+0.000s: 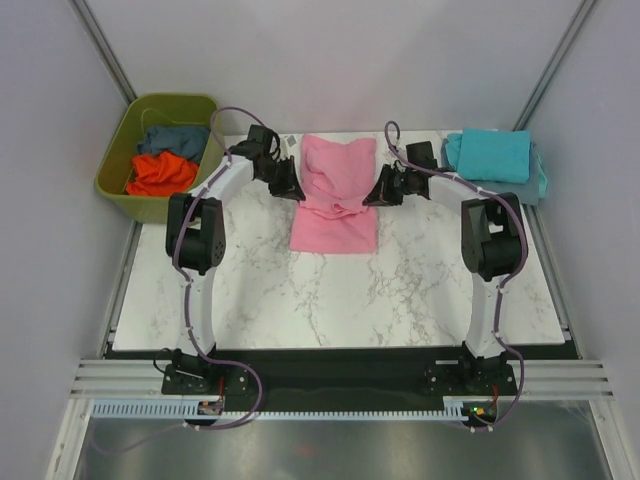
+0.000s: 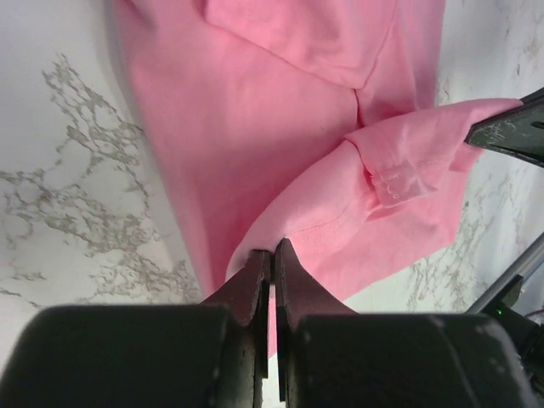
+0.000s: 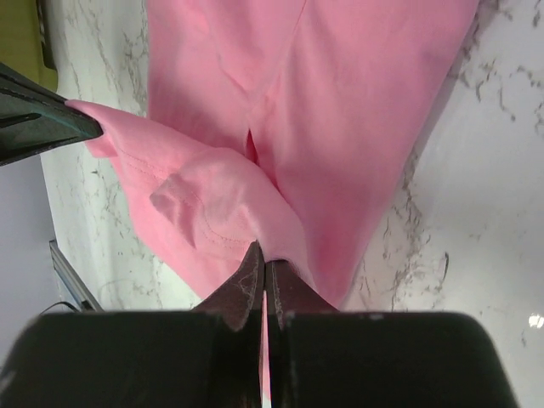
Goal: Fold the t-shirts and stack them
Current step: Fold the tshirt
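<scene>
Shut tight, left jaws and right jaws alike, each gripping one side edge of the pink t-shirt (image 1: 335, 225), a fold of cloth raised between them. Beneath, a marble worktop (image 1: 300, 300). Beside its back left corner, an olive-green tub (image 1: 140, 205). Pink t-shirt at middle back, lower part lying flat. Folded turquoise t-shirt (image 1: 490, 158) at back right. Crumpled inside the tub, an orange t-shirt (image 1: 160, 172) and a slate-blue t-shirt (image 1: 175, 138).

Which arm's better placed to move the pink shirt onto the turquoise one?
Likely right: right pincer is shut on the pink shirt at the edge nearest the turquoise shirt; left pincer grips the opposite side, nearer the tub.
</scene>
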You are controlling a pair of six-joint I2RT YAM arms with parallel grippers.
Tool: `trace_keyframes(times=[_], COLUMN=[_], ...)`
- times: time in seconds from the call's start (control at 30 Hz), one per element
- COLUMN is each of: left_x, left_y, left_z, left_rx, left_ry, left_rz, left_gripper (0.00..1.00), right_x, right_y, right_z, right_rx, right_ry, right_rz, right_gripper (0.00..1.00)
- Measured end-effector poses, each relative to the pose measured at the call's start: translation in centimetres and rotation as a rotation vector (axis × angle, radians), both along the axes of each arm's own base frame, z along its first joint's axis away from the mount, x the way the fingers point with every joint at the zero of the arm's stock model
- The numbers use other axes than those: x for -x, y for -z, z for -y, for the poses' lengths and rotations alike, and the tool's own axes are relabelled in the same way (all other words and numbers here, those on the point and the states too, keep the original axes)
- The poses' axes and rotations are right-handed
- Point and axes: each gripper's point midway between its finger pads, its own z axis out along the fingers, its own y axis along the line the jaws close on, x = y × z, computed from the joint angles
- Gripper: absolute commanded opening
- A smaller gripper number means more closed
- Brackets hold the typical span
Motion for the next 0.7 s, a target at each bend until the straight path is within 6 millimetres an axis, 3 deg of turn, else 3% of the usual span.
trace_keyframes(times=[0.1,0.13,0.17,0.2,0.27,0.3,0.43,0.53,0.6,0.7], left_x=[-1.0,-1.4,-1.8,-2.3,-3.0,-3.4,-4.7,-4.6,-3.9,-0.6], left_y=[0.5,0.5,0.6,0.7,0.7,0.5,-0.8,-2.1,-3.1,-4.2], left_z=[-0.3,-0.5,-0.7,-1.0,-1.4,-1.7,-2.3,-2.7,-3.1,-3.7], left_rx=[-0.014,-0.022,-0.032,-0.046,-0.075,-0.088,-0.111,-0.118,-0.116,-0.097], left_ry=[-0.016,-0.023,-0.033,-0.041,-0.064,-0.071,-0.096,-0.105,-0.108,-0.095], left_rz=[0.012,0.021,0.03,0.042,0.066,0.081,0.137,0.157,0.161,0.12], left_gripper=[0.02,0.07,0.26,0.34,0.57,0.6,0.66,0.66,0.67,0.68], right_x=[-0.9,-1.2,-1.6,-2.0,-2.8,-3.3,-4.3,-3.8,-2.2,1.2], right_y=[0.1,0.1,0.0,-0.1,-0.4,-0.8,-2.3,-3.6,-4.4,-5.1], right_z=[-0.2,-0.2,-0.2,-0.2,-0.2,-0.2,-0.1,0.2,0.8,1.8], right_rx=[0.001,0.002,0.004,0.005,0.014,0.02,0.024,0.025,0.022,0.011], right_ry=[-0.003,-0.003,-0.002,0.0,0.003,0.002,-0.004,-0.004,-0.001,-0.003], right_rz=[0.015,0.022,0.032,0.041,0.069,0.091,0.154,0.17,0.159,0.125], right_gripper=[0.0,0.02,0.1,0.29,0.43,0.48,0.49,0.49,0.49,0.49])
